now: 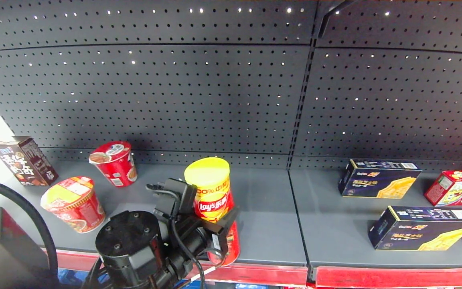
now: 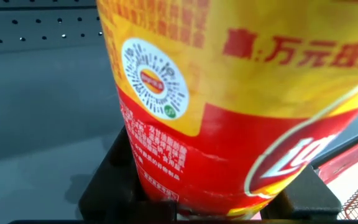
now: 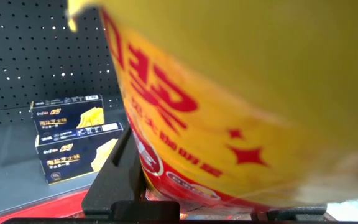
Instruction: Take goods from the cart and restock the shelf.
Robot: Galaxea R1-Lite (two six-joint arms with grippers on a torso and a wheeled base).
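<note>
Grey metal shelf [image 1: 267, 216], smooth deck, perforated back panel [image 1: 215, 100]. Flat dark cartons [image 1: 377, 178] lying at right; tapered noodle cups [image 1: 74, 204] at left. Upright cylindrical chip canister [image 1: 211, 180], glossy, yellow lid, at deck front edge, clamped by left hand [image 1: 209, 204]. Right hand [image 3: 204, 199] closed around a curved yellow-and-red pack [image 3: 241, 93].

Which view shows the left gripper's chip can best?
The head view: the chip can shows whole, upright at the shelf front, left gripper around it. The left wrist view gives its upper part close up; the right wrist view has a similar can, perhaps another.
</note>
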